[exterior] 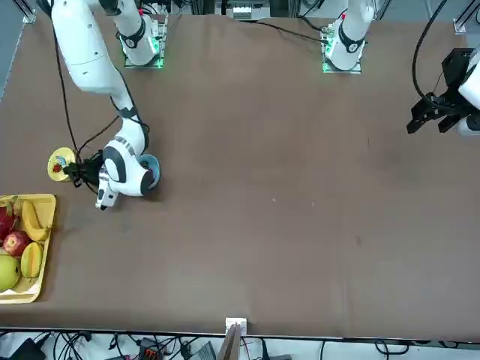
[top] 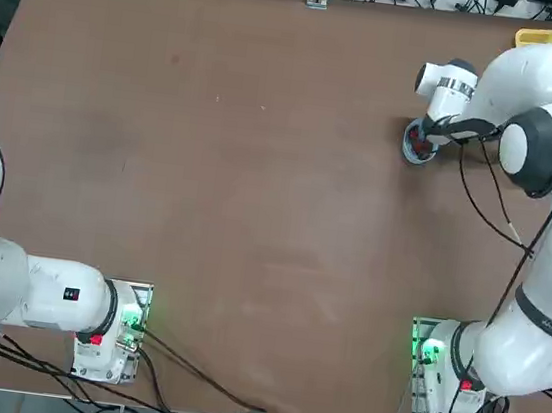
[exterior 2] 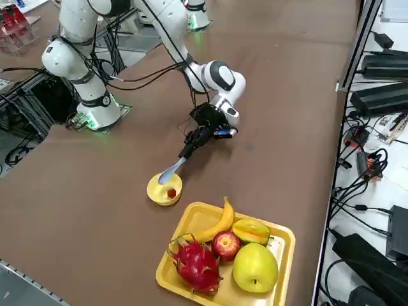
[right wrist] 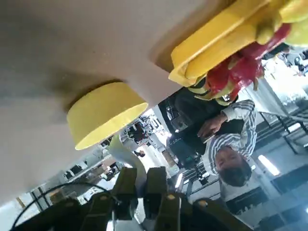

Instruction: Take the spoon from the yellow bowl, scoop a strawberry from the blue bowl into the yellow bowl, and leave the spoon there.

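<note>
Tool [exterior 2: 191, 145] of the right arm is closed on the handle of the spoon [exterior 2: 171, 172], with the fingers [right wrist: 126, 185] clamped against the handle in the wrist view. In the right side view the spoon slants down from the tool so that its scoop sits at the rim of the yellow bowl [exterior 2: 164, 190]. A small red strawberry [exterior 2: 171, 192] lies inside that bowl. The blue bowl [exterior: 151, 171] stands on the worktop [exterior 2: 287, 146] just beside the wrist, near the robot's far right corner, and is partly hidden by the arm. The yellow fruit tray [exterior 2: 280, 242] lies near the yellow bowl, apart from it.

Judged step: transfer complete, spoon deposit in hand. The next move calls for lowering the spoon fully into the yellow bowl, opening the fingers, then withdrawing without tipping the bowl.
</note>
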